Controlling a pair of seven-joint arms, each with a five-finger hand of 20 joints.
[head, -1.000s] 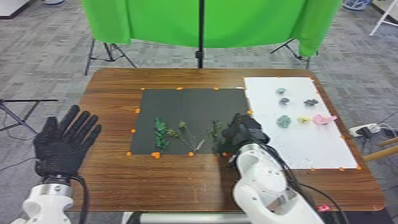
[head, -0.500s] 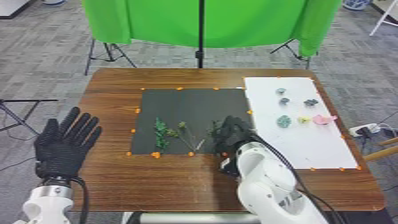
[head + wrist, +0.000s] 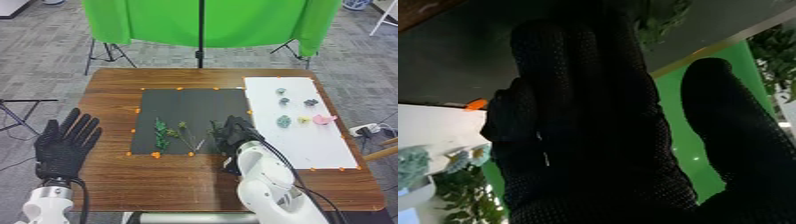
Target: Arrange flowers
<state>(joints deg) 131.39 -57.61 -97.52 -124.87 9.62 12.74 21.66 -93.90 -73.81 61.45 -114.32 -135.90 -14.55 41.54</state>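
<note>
The work seemed to be at the greenery step: laying or straightening stems, with the blooms yet to be joined to them. The right hand in its black fabric glove (image 3: 238, 134) was partly closed, its fingers bent and its thumb well apart, gripping nothing. Just beside its fingertips lay a leafy dark green sprig (image 3: 660, 20); whether they touched, I couldn't tell.

To that hand's left, on the flat black mat (image 3: 178, 102), were some thin branching stems with small green tips (image 3: 186, 136), and past them 1 upright-looking, leafy green stalk (image 3: 161, 134). To its right, 6 small flower pieces sat on the smooth white sheet (image 3: 324, 150), among them a pink bloom (image 3: 325, 119) and a yellow bloom (image 3: 304, 120).

The next move probably called for a light nudge or a low pinch on the nearby sprig — then a reach right for a bloom.

As for room, the hand was over the mat's right edge, close to the sheet's border, so a sweep left risked dragging the thin stems. Ahead of it the mat was open; the brown wooden table (image 3: 200, 180) gave space nearer the robot. The left hand (image 3: 67, 147), open, was well apart at the table's left edge — clear of the work.
</note>
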